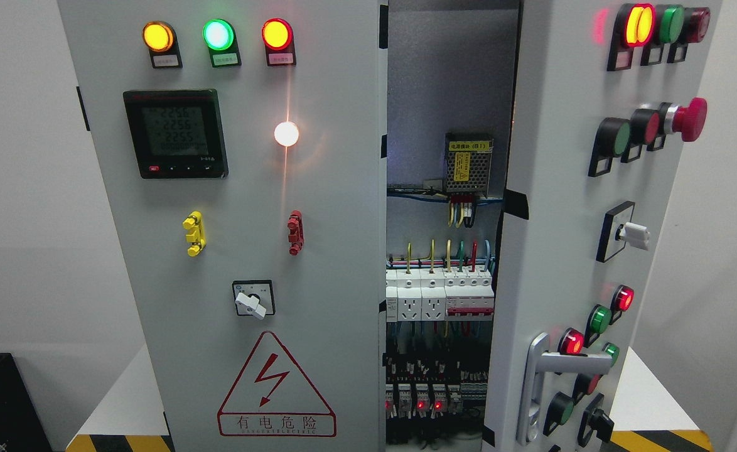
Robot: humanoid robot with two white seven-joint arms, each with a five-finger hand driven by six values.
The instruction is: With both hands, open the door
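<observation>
Right door (563, 251) swung ajar; left door (236, 251) closed.

You are looking at an electrical test lab or training room: a grey cabinet (230, 251) with indicator lamps (218, 34), a digital meter (175, 133), a high-voltage warning sign (275, 389), breakers (439, 295) wired inside, plain white walls (23, 188), hazard tape (123, 443) on the floor.

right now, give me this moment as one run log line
right door: swung partly open | left door: closed | handle: free, on right door | breakers: exposed | robot hands: none in view
</observation>
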